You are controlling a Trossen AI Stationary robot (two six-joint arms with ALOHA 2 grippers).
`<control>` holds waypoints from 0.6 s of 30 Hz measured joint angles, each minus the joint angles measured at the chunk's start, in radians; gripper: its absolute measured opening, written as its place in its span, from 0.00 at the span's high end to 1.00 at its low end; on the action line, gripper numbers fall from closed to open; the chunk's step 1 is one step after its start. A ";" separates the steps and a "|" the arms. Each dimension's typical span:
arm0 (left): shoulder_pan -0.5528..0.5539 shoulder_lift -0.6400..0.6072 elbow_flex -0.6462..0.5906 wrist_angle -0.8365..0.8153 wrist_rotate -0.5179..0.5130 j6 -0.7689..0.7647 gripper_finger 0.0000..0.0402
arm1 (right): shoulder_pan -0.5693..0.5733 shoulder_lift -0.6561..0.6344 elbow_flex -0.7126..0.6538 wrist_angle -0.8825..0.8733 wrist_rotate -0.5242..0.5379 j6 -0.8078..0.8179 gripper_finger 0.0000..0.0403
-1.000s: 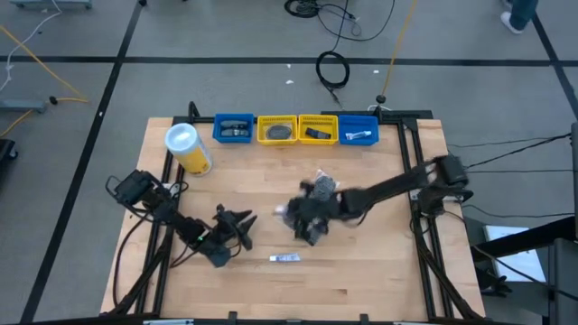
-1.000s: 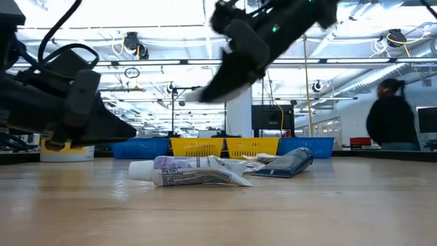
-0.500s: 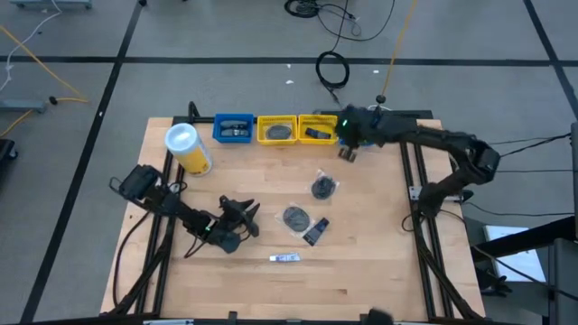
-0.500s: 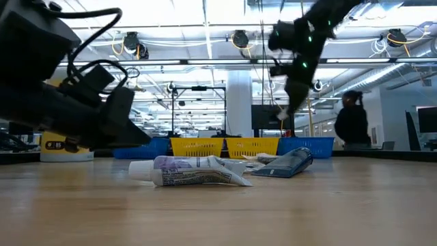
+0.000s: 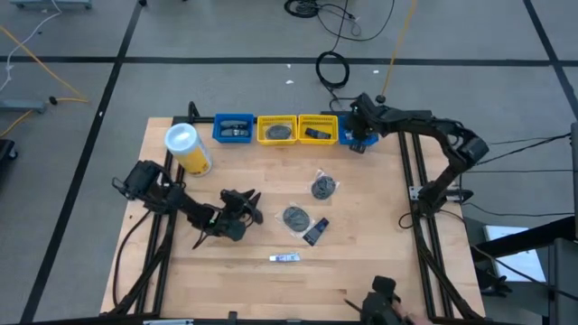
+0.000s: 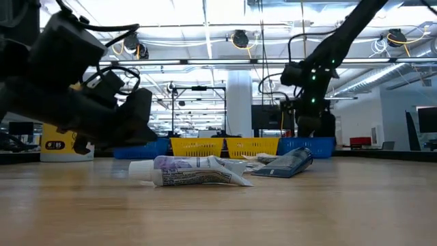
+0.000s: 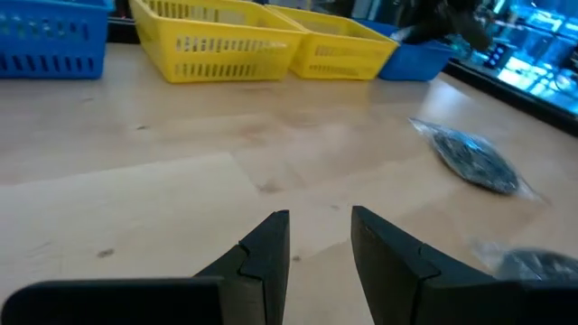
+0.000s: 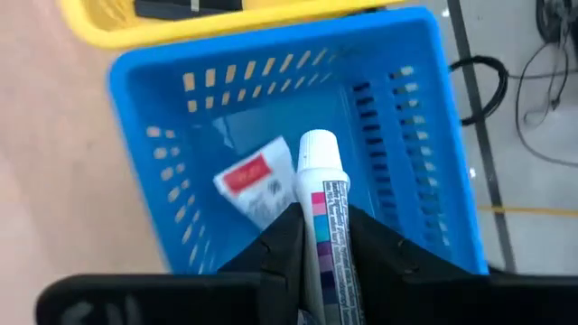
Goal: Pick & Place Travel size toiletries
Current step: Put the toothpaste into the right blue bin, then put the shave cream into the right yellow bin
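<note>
My right gripper (image 8: 322, 227) hangs over the blue bin (image 8: 424, 181) at the far right of the bin row, shut on a thin white tube (image 8: 330, 217). A white packet with a red label (image 8: 257, 185) lies in that bin. On the table lie two wrapped grey discs (image 5: 325, 187) (image 5: 295, 217), a dark bottle (image 5: 315, 231) and another white tube (image 5: 284, 258). My left gripper (image 5: 250, 206) stands open left of the discs, nothing between its fingers (image 7: 271, 248). My right gripper pinches the white tube's body (image 8: 334, 248) between its two fingers, which slant down from above. The tube runs along the fingers. Its white cap end (image 8: 318, 149) sticks out past the fingertips. The tube is lifted clear, above the inside of the blue bin.
Along the far edge stand a blue bin (image 5: 234, 128), two yellow bins (image 5: 277, 130) (image 5: 317, 129) and the blue bin (image 5: 358, 131) under my right gripper. A yellow canister with a white lid (image 5: 188, 147) stands at the far left. Bare wood lies near the front edge.
My right gripper has swung from the table's middle toward the far right, carrying the white tube, and now hangs over the right blue bin. My left gripper has moved a little toward the table's right and far side, staying open.
</note>
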 joint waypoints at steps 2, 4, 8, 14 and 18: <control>0.012 0.000 0.000 0.001 0.001 -0.022 0.71 | 0.000 0.028 -0.001 0.035 0.001 -0.027 0.85; 0.018 0.000 0.000 0.001 0.001 -0.037 0.71 | 0.000 0.036 -0.001 0.045 0.001 -0.049 0.85; 0.019 0.000 0.000 0.001 0.001 -0.045 0.71 | -0.005 0.028 -0.001 0.037 0.002 -0.069 0.82; 0.019 0.000 0.000 0.002 0.000 -0.045 0.71 | -0.008 -0.029 0.000 0.032 0.070 -0.047 0.64; 0.019 0.000 0.000 0.001 0.003 -0.046 0.71 | -0.005 -0.088 0.000 0.025 0.164 0.012 0.51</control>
